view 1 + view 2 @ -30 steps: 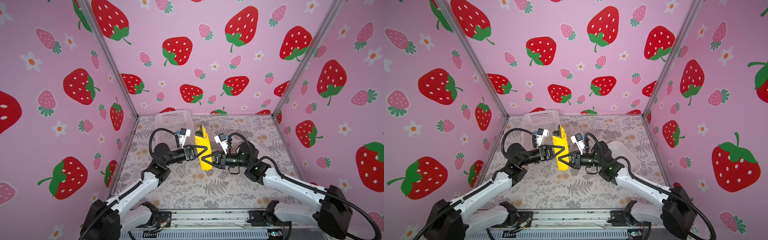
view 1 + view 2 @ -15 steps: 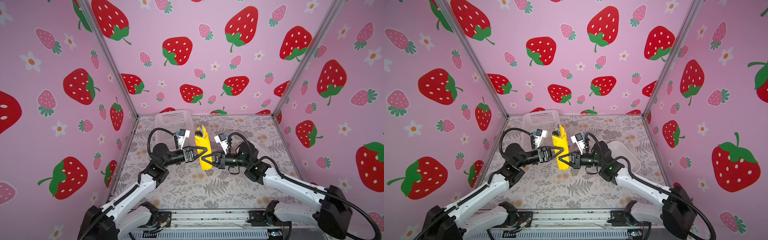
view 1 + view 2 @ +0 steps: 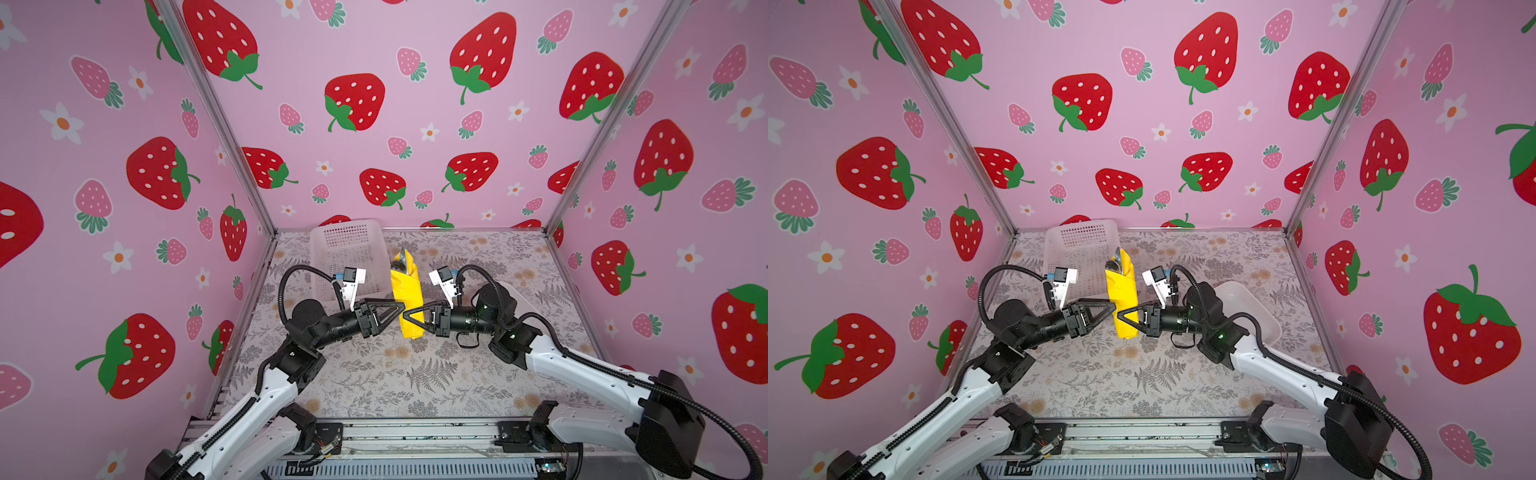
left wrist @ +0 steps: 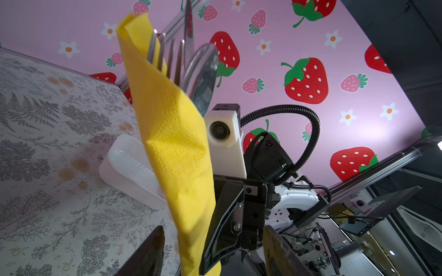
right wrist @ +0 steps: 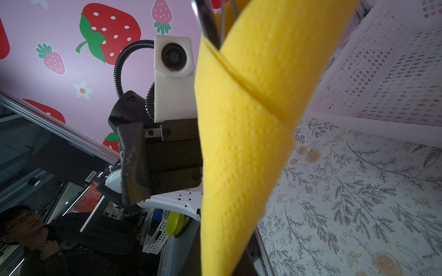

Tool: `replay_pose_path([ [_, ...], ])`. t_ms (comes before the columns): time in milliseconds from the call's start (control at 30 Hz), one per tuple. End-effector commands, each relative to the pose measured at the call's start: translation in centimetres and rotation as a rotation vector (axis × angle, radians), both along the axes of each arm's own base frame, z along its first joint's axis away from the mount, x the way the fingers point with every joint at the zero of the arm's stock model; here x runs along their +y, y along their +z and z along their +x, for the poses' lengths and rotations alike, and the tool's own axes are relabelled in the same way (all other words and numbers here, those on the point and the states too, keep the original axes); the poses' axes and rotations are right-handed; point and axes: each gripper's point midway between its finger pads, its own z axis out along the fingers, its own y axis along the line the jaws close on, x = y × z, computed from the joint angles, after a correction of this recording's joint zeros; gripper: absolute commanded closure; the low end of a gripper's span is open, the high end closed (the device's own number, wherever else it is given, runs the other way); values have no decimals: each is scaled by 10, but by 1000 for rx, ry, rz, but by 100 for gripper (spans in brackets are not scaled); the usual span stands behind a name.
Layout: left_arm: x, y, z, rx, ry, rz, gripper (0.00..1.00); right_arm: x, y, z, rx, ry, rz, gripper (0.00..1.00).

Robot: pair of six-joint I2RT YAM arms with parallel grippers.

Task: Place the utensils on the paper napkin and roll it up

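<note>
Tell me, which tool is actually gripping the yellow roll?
The right tool, shut on the rolled paper napkin; the left tool stands open, jaws wide apart.

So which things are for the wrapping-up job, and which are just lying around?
For the job: paper napkin, rolled around the utensils; right gripper, pinching the roll; left gripper, open beside it.
Just lying about: white mesh basket; white tray.

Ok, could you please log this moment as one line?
paper napkin: rolled around utensils, held upright | right gripper: shut on it | left gripper: open, beside it
</note>
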Motion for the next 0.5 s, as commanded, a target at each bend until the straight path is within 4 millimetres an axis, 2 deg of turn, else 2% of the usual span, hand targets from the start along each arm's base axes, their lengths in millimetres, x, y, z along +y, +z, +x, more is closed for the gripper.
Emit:
replay_pose_path([
  [0, 4, 4, -3, -75, 30, 27, 30, -5, 30, -2, -73, -3, 77, 93],
  [100, -3, 5, -6, -45, -32, 38, 28, -5, 33, -5, -72, 9, 95, 93],
  [300, -16, 5, 1, 23, -96, -24, 28, -7, 36, -8, -72, 25, 117, 93],
  [467, -22, 18, 1, 2, -143, -52, 29, -6, 36, -11, -72, 46, 127, 93],
])
